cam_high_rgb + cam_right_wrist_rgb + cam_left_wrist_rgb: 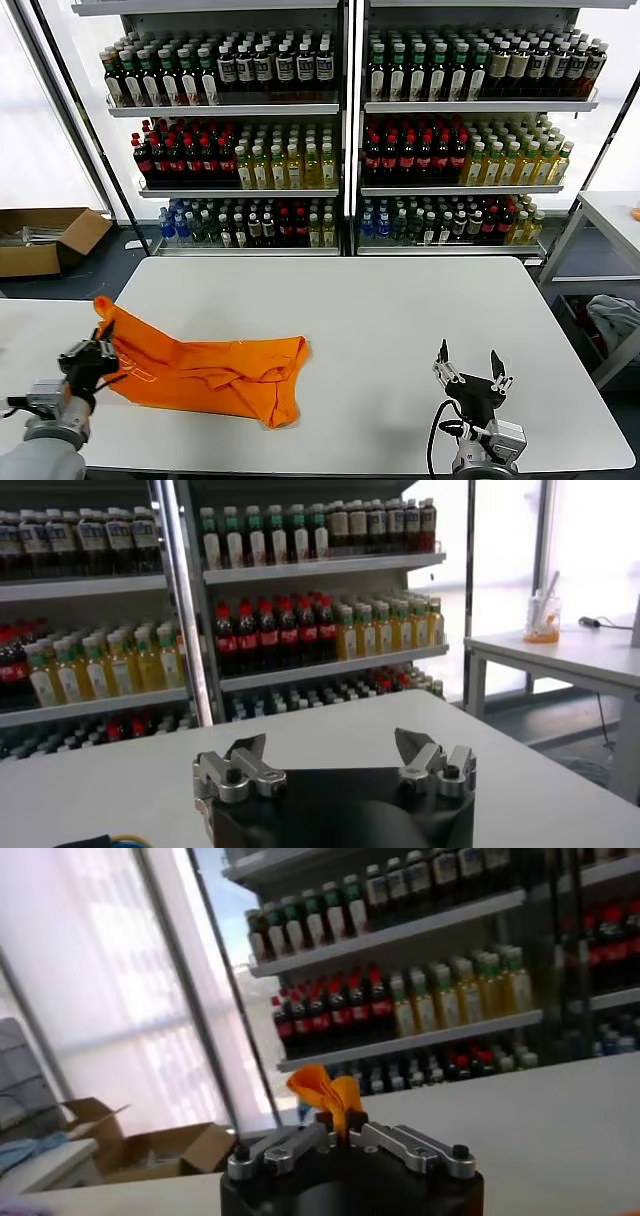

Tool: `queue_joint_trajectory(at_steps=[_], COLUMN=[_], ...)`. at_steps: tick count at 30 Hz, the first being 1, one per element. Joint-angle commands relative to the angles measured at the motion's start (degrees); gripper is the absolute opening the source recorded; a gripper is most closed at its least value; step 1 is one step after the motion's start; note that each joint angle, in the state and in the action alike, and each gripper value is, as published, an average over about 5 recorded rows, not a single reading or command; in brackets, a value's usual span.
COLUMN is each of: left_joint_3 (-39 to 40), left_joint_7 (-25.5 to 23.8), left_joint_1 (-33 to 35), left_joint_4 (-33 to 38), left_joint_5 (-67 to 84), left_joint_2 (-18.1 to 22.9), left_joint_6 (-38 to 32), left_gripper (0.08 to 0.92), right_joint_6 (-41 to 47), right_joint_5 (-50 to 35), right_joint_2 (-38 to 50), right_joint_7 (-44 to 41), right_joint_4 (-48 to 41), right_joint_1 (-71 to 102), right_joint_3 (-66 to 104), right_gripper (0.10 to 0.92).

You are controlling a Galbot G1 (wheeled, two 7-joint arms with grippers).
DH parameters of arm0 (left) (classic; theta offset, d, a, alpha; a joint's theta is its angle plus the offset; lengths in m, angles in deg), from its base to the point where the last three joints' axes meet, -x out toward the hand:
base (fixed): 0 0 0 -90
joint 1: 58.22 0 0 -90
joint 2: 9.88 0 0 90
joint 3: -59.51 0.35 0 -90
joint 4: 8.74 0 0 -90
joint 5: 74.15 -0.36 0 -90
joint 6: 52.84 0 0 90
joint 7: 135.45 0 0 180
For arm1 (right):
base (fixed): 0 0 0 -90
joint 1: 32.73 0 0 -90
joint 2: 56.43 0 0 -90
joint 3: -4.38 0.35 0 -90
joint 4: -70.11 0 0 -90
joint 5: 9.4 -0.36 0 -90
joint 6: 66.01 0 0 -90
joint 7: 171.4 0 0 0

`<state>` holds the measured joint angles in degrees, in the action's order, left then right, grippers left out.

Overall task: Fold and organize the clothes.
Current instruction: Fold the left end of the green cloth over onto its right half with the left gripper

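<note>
From the head camera, the bright orange soft-fabric T-shirt (pixel 215 370) lies rumpled on the white desk (pixel 400 320), one corner lifted by the left claw (pixel 95 355). The right claw (pixel 468 368), well apart from the shirt, hangs released.

In the left wrist camera, the claw (pixel 338 1133) is clenched on a thin orange fold (pixel 328 1093); such a shallow grip may slip.

In the right wrist camera, its fingers (pixel 245 755) gape, holding nothing.

The white table (pixel 400 310) carries a crumpled orange T-shirt (pixel 215 375) near its left edge.
</note>
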<state>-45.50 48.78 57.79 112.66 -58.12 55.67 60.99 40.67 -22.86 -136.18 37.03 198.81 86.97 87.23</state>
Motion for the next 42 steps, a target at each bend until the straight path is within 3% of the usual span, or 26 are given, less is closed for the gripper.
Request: queue_joint_trajectory(at_steps=[1, 21, 31, 37, 42], left_joint_3=[19.5, 28.0, 27.5, 28.0, 30.4], left_joint_7=[-1.0, -3.9, -6.7, -5.8, -4.5], left_joint_1=[0.9, -0.4, -2.4, -3.2, -2.1], left_joint_4=[6.7, 1.7, -10.5, -12.0, -6.2], left_joint_5=[-7.3, -12.6, -15.9, -8.5, 6.4], left_joint_2=[8.4, 11.1, 12.2, 13.4, 14.3], left_joint_6=[0.5, 0.7, -2.8, -4.7, -3.4], left_gripper=[0.109, 0.109, 0.119, 0.261, 0.409], right_joint_6=[0.0, -0.2, -0.4, -0.7, -0.8], right_joint_5=[0.1, 0.7, 0.4, 0.4, 0.5], right_joint_2=[-0.7, -2.1, -1.8, -1.8, -2.1], right_joint_7=[0.1, 0.1, 0.0, 0.0, 0.2], right_joint_4=[-0.1, -1.9, -1.6, -1.7, -2.0], right_joint_1=[0.5, 0.8, 1.4, 1.9, 1.8], right_joint_3=[0.2, -0.4, -0.3, -0.6, -1.0], right_gripper=[0.823, 0.823, 0.823, 0.823, 0.823])
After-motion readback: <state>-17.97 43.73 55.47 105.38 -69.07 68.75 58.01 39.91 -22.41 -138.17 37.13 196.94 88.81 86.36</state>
